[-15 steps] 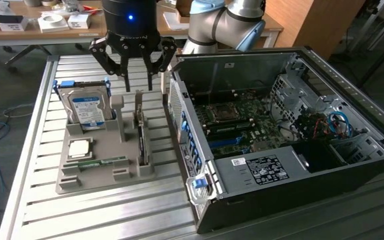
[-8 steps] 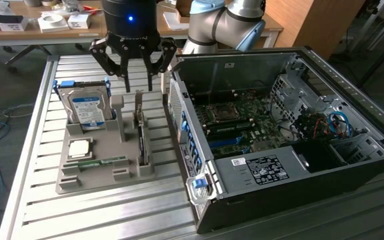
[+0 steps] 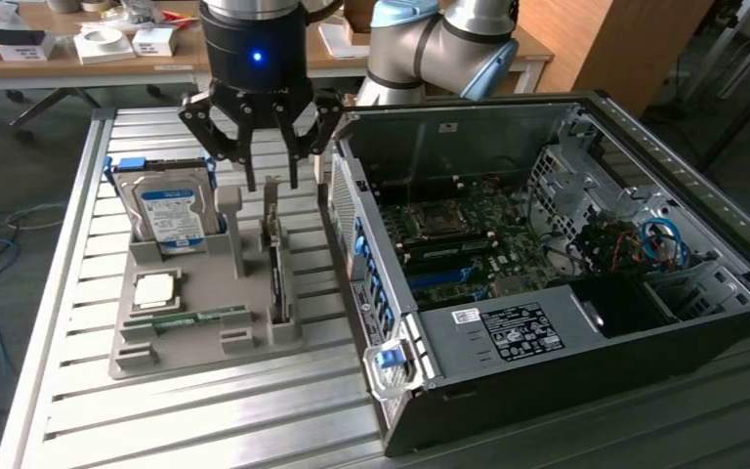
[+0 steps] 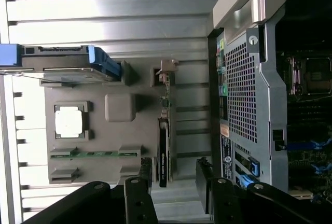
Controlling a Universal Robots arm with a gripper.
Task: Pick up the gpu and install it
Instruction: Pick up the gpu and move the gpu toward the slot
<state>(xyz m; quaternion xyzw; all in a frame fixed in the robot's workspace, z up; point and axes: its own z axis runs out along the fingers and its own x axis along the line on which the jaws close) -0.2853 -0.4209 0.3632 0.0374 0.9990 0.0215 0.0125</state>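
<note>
On the bare ribbed aluminium table (image 3: 192, 420) sits a grey moulded plastic parts tray (image 3: 180, 357). At the exterior view's left of the tray, a silver hard drive with a blue label (image 3: 167, 210) stands upright; the label's white print is too small to read. In front of it lie a square silver processor chip (image 3: 156, 289) and a narrow green memory stick (image 3: 199, 316). Further right is the gpu (image 3: 276, 264) — a thin, dark rectangular card standing on its long edge in a slot along the tray's side nearest the computer. In the wrist view it shows a black face with a small greenish mark that cannot be read, and a pale metal bracket at one end. Directly over it hangs the black gripper (image 3: 272, 181), a blue light glowing on its body; the fingers are partly open above the card's top edge and hold nothing. To the exterior view's right lies the open black metal computer case (image 3: 479, 401) with its green motherboard (image 3: 479, 230) exposed — a black printed label (image 3: 516, 330) sits on a grey cover inside, its text illegible.
</note>
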